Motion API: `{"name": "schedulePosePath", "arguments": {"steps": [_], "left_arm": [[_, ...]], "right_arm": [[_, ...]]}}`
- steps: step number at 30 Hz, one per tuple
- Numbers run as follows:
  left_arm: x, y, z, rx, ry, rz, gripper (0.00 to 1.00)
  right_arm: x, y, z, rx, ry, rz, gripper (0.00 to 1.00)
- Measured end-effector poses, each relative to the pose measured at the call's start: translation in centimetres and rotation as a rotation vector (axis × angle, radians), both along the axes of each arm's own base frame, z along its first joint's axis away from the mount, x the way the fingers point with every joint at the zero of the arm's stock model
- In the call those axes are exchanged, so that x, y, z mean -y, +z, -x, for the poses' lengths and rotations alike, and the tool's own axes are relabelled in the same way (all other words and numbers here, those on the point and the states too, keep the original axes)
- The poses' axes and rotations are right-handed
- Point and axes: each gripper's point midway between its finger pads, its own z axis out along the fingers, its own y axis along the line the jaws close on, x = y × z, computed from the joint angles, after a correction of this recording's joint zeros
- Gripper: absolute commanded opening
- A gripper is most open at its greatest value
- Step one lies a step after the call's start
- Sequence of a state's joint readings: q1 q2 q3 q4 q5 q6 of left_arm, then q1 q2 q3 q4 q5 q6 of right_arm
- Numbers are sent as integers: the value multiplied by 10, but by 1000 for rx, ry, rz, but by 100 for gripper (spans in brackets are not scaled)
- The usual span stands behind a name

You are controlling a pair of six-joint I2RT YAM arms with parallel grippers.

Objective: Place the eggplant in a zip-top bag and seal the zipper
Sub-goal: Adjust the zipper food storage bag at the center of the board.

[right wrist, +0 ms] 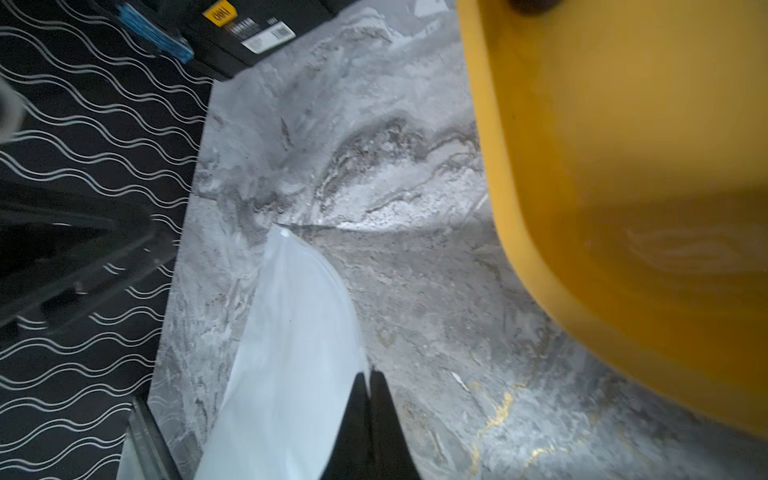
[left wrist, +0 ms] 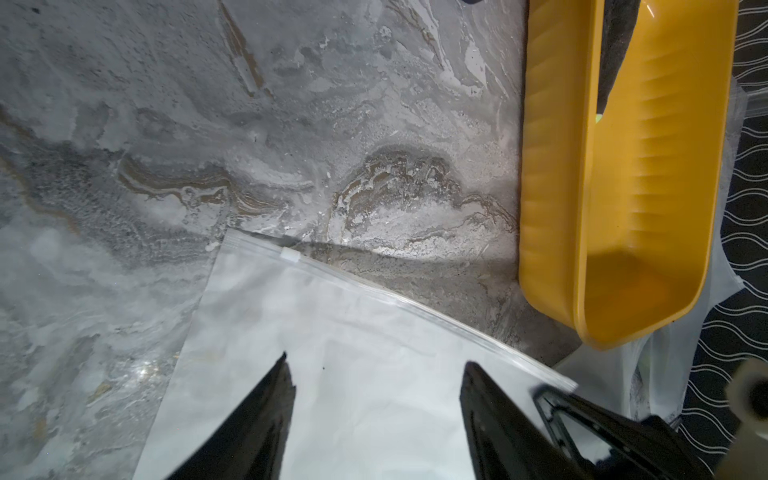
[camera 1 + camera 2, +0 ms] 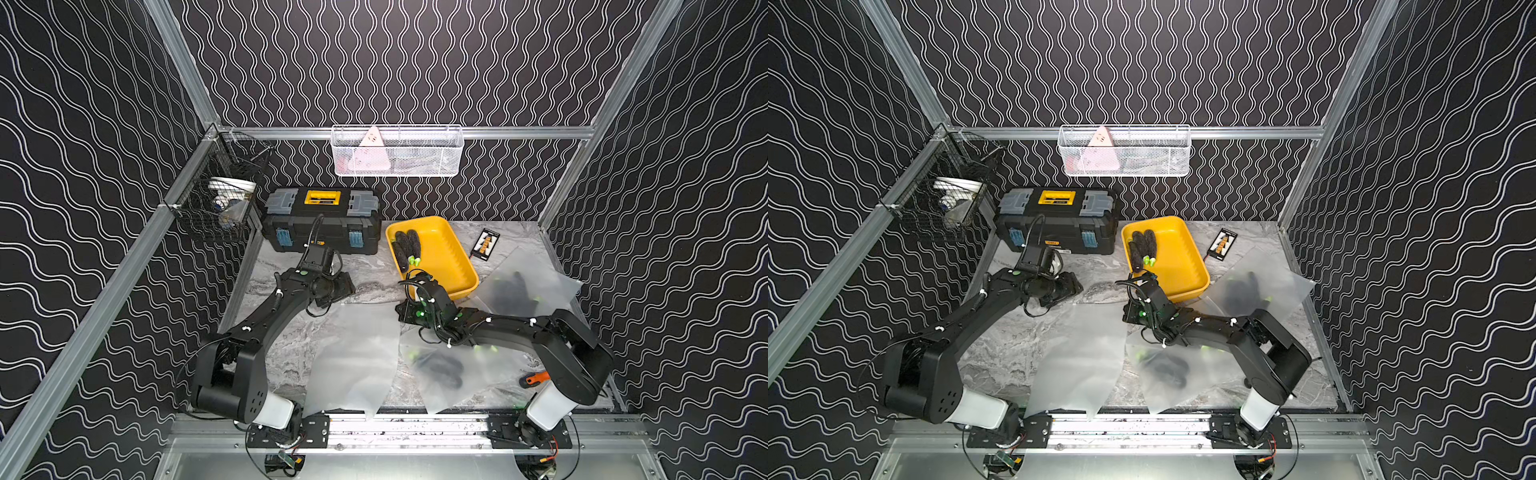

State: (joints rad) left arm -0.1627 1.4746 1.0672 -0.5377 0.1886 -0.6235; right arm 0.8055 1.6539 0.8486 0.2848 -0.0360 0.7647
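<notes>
While the left claw gapes, the right claw pinches a frosted zip-top bag.

Top views look down; wrist views closely share the bag.

a grey marbled table sits inside walls of black with wavy white lines, framed by metal rails. a black toolbox with a yellow patch on its lid and grey latches stands at the back, toward the left. just beside it on the right lies a yellow tray, set at a slant. a small black and orange card lies flat near the tray's far corner. a white mesh basket hangs from the back rail with a pink triangle inside. a black wire basket hangs on the left rail, holding white odds and ends. an orange-handled tool lies at the front right.
</notes>
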Motion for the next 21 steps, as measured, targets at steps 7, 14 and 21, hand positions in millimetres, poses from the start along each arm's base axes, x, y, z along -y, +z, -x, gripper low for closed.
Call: {"name": "schedulePosePath", "arguments": {"steps": [7, 14, 21], "left_arm": [[-6, 27, -14, 65, 21, 16, 68], [-1, 45, -19, 102, 10, 47, 68], [44, 46, -5, 97, -84, 101, 69]], "right_arm": [[11, 70, -8, 203, -35, -43, 0], [42, 142, 3, 419, -83, -20, 0], [21, 75, 64, 407, 120, 218, 0]]}}
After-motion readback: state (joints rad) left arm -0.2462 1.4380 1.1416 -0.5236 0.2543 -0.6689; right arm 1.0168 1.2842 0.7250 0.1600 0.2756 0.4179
